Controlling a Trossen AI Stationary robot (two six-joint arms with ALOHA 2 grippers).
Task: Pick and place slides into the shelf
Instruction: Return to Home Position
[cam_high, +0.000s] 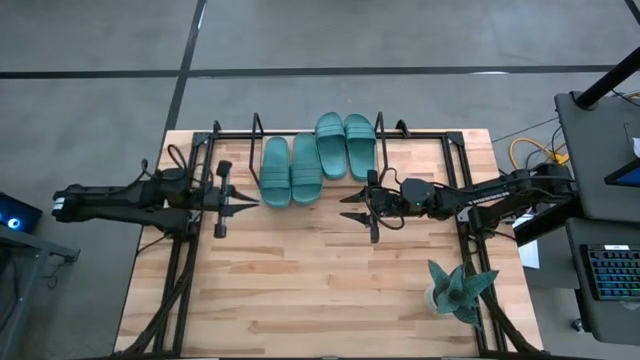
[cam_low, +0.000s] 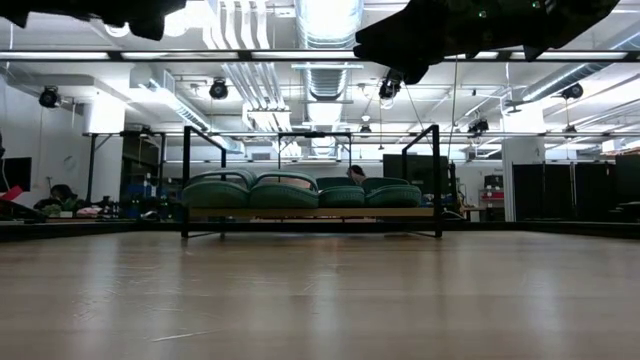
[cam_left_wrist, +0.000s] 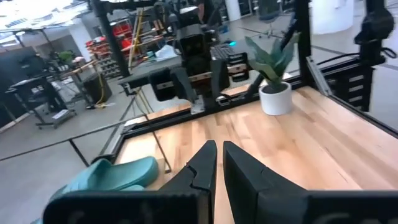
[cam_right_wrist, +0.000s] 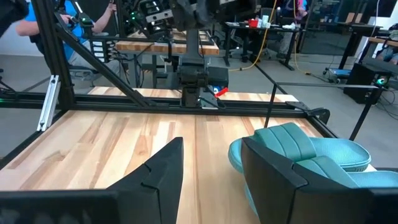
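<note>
Light wooden tabletop (cam_high: 320, 290) fills the high view. At its far edge stands a low rack (cam_low: 310, 212) of thin black metal rods with a pale board. Four teal-green rubber slide sandals (cam_high: 305, 170) sit on it side by side. The left gripper (cam_high: 250, 203) hovers near the left pair, fingers almost together and empty. The right gripper (cam_high: 348, 207) hovers near the right pair, fingers partly open and empty.

Wooden table (cam_high: 320, 300), seen from above. Toward the lower right of the high view we mark a teal spiky plant (cam_high: 458, 288) in its pot (cam_left_wrist: 275, 99) (white in the left wrist view). Beyond the table's right edge we note a keyboard (cam_high: 612, 272) and a yellow cable (cam_high: 528, 152).
</note>
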